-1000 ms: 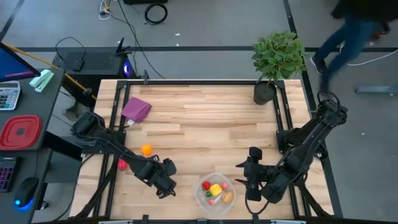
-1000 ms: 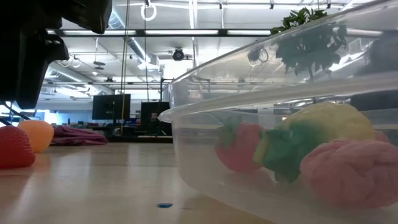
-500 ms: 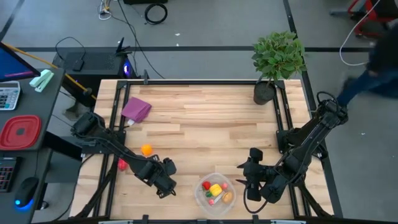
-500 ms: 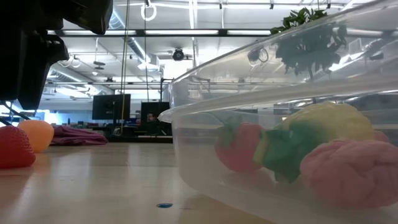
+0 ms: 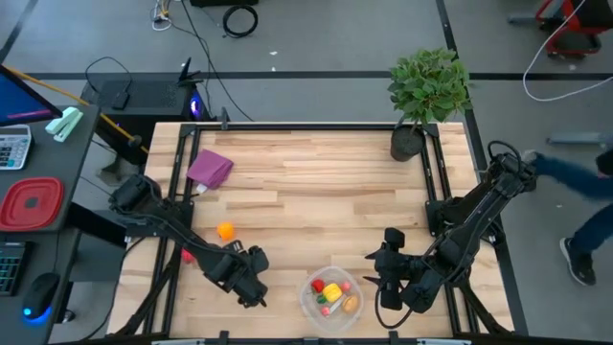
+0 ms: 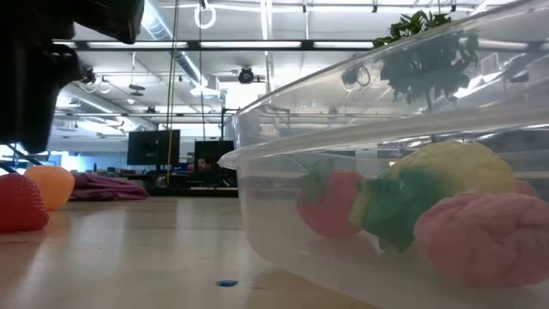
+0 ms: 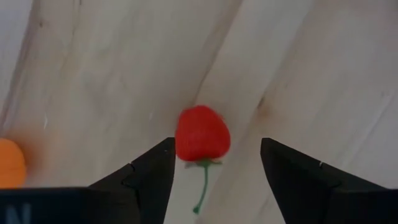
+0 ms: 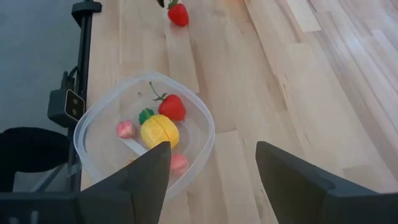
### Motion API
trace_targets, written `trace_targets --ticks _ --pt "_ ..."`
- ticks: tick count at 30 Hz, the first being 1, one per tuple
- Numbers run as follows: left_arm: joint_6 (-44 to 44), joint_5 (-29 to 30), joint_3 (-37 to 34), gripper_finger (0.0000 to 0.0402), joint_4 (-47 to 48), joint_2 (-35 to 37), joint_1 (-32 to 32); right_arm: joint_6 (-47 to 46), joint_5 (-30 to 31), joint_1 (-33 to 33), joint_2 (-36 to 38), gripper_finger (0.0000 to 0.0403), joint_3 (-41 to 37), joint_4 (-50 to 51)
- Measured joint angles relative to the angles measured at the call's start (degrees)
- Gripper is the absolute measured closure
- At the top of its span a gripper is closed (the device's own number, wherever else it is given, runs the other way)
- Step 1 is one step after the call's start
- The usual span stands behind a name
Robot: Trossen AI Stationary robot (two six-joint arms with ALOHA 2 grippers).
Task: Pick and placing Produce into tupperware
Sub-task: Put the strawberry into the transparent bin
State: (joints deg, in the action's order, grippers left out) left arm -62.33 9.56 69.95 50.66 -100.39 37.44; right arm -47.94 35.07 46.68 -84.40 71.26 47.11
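My left gripper is open and points down over a red strawberry that lies on the wood, one finger on either side of it. The gripper hides this strawberry in the high view. An orange piece lies just beyond it, and another red piece is half under the left arm. The clear round tub stands near the near edge with a strawberry, a yellow piece and pink pieces inside. My right gripper waits open to the tub's right.
A purple folded cloth lies toward the far left corner and a potted plant stands at the far right corner. Bare wood fills the middle. A red lidded container sits on the side desk. A person passes on the floor to the right.
My left gripper has opened a little wider. The produce and the tub have not moved. The person beyond the table's right side has walked on.
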Motion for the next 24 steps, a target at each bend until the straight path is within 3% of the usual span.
trace_targets --ticks 24 --pt "4.5 0.2 0.0 0.0166 1.9 -4.7 -1.5 0.0 0.0 0.0 0.0 0.0157 0.0 -0.3"
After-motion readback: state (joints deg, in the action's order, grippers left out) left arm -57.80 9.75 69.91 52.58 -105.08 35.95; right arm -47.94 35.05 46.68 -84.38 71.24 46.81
